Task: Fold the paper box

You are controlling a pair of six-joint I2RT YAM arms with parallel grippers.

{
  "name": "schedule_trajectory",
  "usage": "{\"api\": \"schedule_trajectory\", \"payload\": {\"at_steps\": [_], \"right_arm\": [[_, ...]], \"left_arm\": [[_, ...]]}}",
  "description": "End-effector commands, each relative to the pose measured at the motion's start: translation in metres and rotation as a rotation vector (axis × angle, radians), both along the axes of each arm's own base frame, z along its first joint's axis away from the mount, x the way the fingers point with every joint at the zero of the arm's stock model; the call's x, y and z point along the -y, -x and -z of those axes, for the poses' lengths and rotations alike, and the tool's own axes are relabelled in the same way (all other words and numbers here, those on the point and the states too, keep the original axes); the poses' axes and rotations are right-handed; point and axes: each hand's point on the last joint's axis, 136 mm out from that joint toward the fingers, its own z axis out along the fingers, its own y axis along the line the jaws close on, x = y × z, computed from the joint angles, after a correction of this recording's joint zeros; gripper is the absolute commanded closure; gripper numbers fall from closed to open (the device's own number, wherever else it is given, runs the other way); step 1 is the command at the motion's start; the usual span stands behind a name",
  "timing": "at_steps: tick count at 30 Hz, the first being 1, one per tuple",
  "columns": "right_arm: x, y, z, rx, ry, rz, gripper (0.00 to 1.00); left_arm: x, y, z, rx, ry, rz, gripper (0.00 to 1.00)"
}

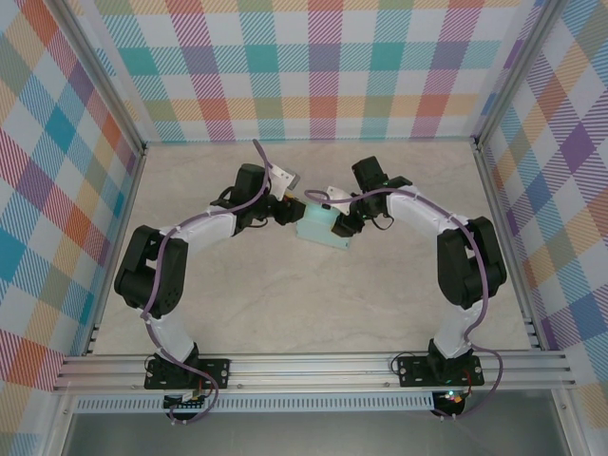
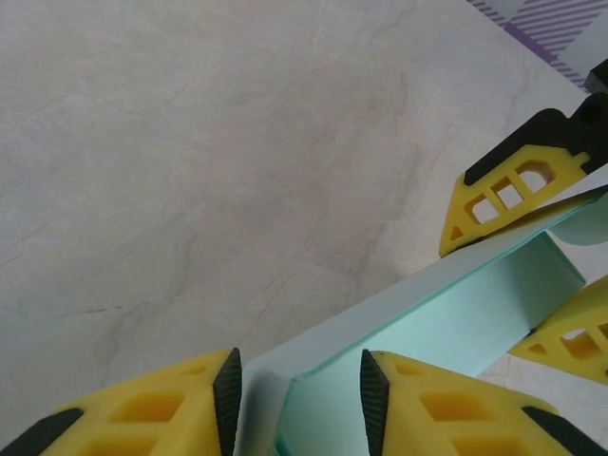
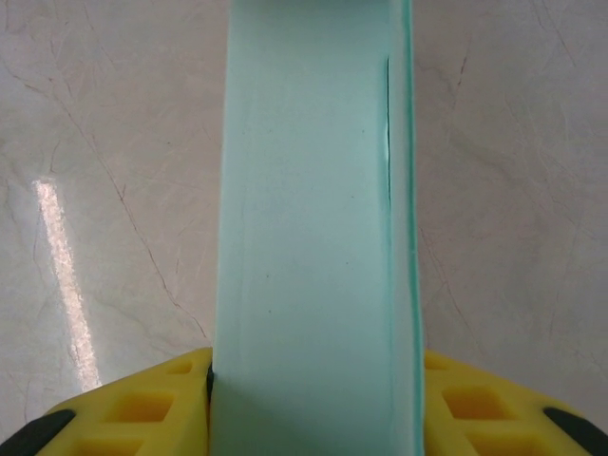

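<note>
My right gripper (image 3: 313,399) clamps the paper box (image 1: 319,231), which sits mid-table between my arms. My left gripper (image 2: 300,394) straddles its left end, jaws narrow; whether they grip it, I cannot tell.

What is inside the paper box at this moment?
In the left wrist view the paper box stands open; its visible inside is bare mint card, with nothing lying in it. A finger of the left gripper covers the near end.
</note>
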Motion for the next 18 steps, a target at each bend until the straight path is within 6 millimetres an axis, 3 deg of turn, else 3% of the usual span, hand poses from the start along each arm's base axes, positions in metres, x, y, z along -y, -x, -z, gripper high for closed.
{"api": "schedule_trajectory", "payload": {"at_steps": [1, 8, 18], "right_arm": [[0.016, 0.001, 0.023, -0.068, 0.097, 0.071, 0.66], [0.015, 0.003, 0.027, -0.073, 0.108, 0.066, 0.67], [0.021, 0.008, 0.037, -0.059, 0.189, 0.028, 0.68]], "left_arm": [[0.018, 0.009, -0.024, -0.024, 0.065, 0.034, 0.65], [0.018, 0.008, -0.012, -0.073, 0.059, 0.004, 0.66], [0.018, -0.004, -0.022, -0.095, 0.021, -0.029, 0.79]]}}
